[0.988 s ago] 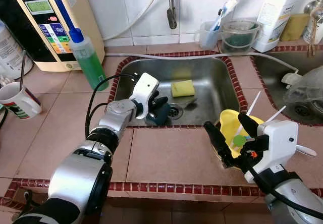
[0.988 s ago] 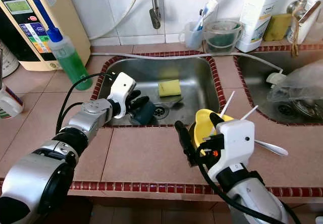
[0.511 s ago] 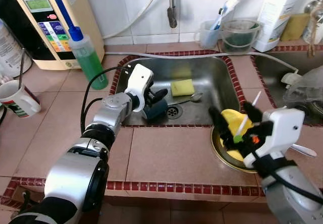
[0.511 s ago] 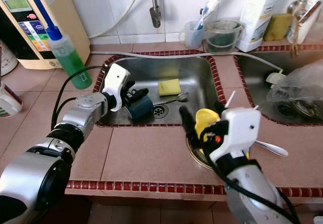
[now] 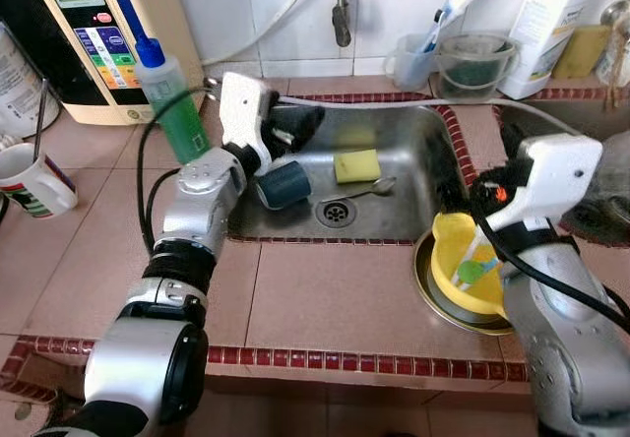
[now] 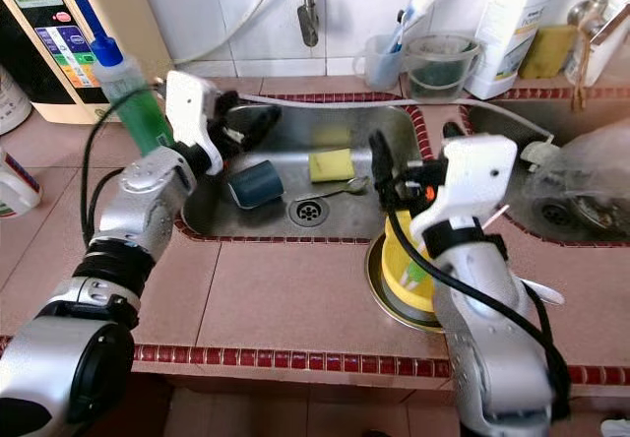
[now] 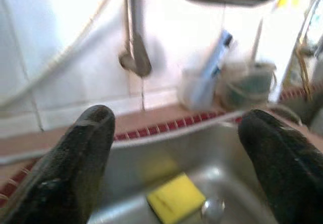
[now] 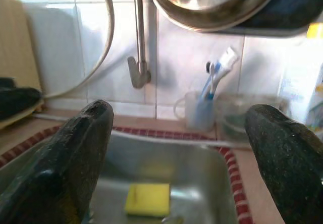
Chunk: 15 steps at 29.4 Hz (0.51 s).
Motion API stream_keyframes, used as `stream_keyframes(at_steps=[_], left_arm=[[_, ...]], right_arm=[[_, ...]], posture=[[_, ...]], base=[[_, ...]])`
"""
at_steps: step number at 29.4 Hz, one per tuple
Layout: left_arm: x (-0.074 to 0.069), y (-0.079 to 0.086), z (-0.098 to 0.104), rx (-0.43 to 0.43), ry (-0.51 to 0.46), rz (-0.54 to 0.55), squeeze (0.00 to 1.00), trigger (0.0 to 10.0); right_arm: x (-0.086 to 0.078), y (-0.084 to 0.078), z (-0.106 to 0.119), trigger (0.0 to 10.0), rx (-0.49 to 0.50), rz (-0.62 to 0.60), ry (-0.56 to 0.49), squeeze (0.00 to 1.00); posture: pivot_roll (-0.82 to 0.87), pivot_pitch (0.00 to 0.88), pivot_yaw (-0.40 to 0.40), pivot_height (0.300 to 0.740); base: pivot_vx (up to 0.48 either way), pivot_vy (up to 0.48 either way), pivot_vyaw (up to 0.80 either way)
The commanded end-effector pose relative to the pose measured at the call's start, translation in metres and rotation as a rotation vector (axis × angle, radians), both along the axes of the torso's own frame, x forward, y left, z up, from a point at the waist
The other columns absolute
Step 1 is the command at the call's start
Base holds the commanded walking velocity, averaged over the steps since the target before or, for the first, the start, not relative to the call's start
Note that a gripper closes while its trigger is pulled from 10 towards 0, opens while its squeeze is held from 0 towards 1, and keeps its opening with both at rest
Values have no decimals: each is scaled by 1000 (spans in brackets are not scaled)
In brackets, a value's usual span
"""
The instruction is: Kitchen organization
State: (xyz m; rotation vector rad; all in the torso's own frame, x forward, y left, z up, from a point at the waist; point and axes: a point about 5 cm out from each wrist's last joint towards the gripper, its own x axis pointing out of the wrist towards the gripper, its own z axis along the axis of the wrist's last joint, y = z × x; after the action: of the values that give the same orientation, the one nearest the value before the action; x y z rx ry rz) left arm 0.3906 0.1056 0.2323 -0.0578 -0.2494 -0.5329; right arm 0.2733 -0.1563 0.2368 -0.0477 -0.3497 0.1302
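The left gripper (image 7: pixel 174 148) hangs over the sink's (image 5: pixel 413 161) far left corner, fingers spread wide and empty. A dark cup (image 5: pixel 284 184) lies on its side in the sink, left of the sponge (image 5: pixel 356 166) and spoon (image 5: pixel 359 191). The right gripper (image 8: pixel 176 153), also wide and empty, is above the sink's right rim, over the yellow bowl (image 5: pixel 465 270) on a metal plate (image 5: pixel 433 304).

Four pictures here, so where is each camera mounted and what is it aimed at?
Left and right eye views: on the head, looking down at the sink; both silver arms show.
Left wrist view: along the open left claw toward the yellow sponge.
Right wrist view: along the open right claw.
All share the sponge and tap.
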Motion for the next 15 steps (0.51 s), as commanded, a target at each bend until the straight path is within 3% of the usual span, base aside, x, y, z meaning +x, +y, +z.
stream_keyframes(at_steps=[1,3,4,9,11,15], left_arm=[[-5,3,-3,-21,3,24,1000,10000],[-7,3,-5,-25,0,25,1000,10000],[-13,3,-13,-36,-6,37,0,10000],[-25,9,-29,-93,-3,114,0,10000],[-38,12,-34,-129,-45,147,0,10000],[-48,15,-40,-124,-47,182,0,10000]], right_arm=[[5,2,-2,10000,-13,-25,-18,0],[7,2,-3,10000,-17,-37,-22,0],[10,2,-9,10000,-19,-67,-29,0],[10,2,-26,10000,-22,-117,-37,0],[7,5,-35,10000,-21,-119,-46,0],[6,6,-42,10000,-20,-127,-55,0]], posture=[[-100,76,56,740],[-98,74,54,740],[-94,70,52,740],[-77,51,42,740],[-68,39,35,740],[-54,28,27,740]], base=[[0,0,0],[0,0,0],[0,0,0],[0,0,0],[0,0,0],[0,0,0]])
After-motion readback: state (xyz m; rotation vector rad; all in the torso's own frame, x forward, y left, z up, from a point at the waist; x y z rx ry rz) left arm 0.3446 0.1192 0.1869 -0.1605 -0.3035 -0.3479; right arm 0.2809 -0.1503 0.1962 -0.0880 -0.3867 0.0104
